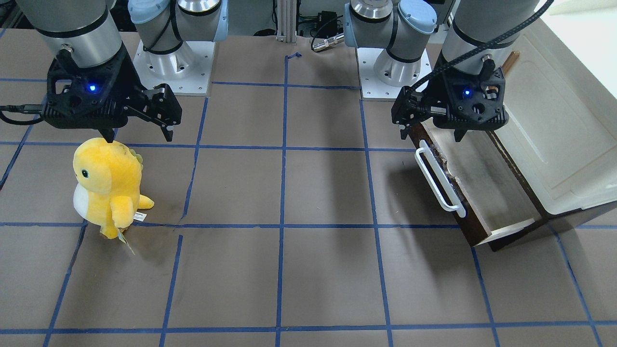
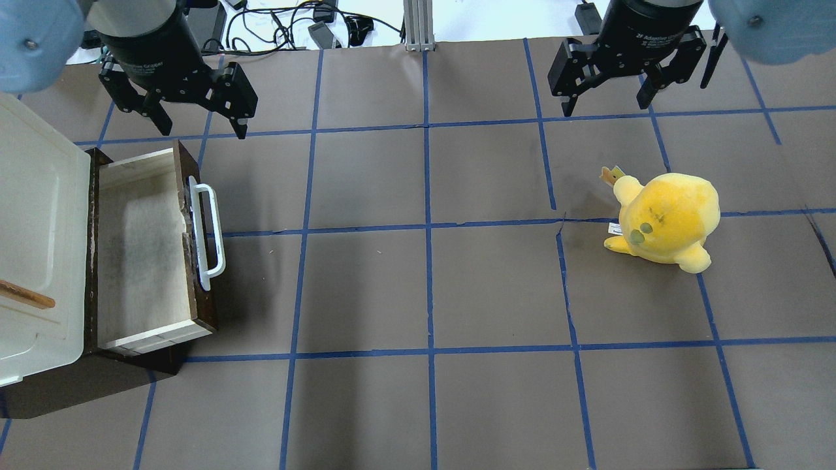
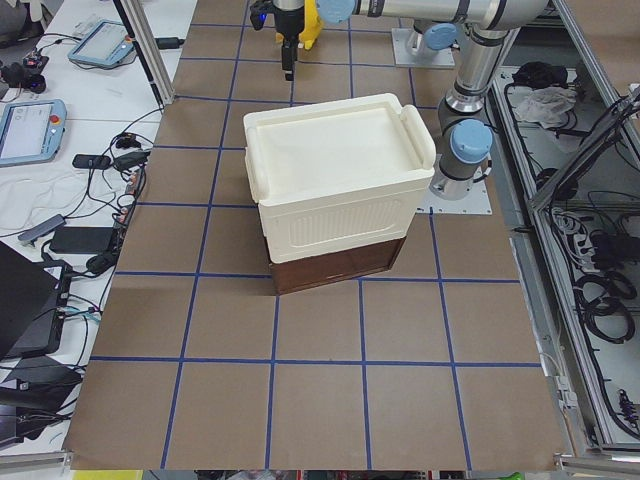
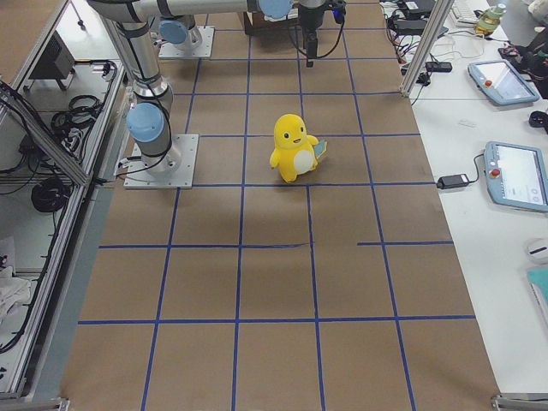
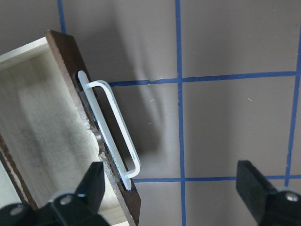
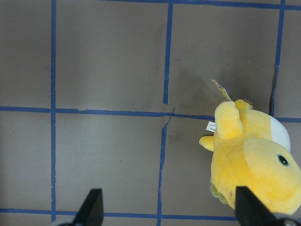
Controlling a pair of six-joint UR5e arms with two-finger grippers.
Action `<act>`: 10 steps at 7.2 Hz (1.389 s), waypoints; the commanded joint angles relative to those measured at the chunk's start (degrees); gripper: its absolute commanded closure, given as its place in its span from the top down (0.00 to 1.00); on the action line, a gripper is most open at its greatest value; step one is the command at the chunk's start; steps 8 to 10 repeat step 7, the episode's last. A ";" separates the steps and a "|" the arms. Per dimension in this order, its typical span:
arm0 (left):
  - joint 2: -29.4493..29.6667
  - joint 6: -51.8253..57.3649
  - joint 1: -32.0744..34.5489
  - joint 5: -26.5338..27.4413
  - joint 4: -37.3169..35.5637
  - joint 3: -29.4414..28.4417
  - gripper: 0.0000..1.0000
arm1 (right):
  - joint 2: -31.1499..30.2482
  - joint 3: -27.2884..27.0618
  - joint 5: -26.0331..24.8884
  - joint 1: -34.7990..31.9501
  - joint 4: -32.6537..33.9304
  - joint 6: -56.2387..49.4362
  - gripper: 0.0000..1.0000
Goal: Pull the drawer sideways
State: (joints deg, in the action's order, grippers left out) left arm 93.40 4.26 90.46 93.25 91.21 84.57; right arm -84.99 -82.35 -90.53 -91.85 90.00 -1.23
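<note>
The cabinet blocks behind the drawer; plush dinosaur stands well apart

matt wooden drawer, glossy white plastic handle, fuzzy yellow plush toy

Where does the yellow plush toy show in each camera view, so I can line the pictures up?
Exterior front-facing: the yellow plush toy stands at left.
Overhead exterior: right of centre.
Exterior left: small, at the far top edge.
Exterior right: centre, upright.
Left wrist-mounted: not in view.
Right wrist-mounted: lower right corner.
Shared landmark: the broken blue tape crossing beside the toy.
</note>
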 commanded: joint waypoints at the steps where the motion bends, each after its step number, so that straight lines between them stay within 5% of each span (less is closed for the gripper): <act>1: -1.28 2.84 -0.20 -1.23 -0.42 1.21 1.00 | 0.00 0.00 -0.08 0.00 0.00 -0.09 1.00; 10: -3.83 4.35 -0.99 -1.94 -0.33 3.41 1.00 | 0.00 0.00 0.01 0.00 0.00 -0.09 1.00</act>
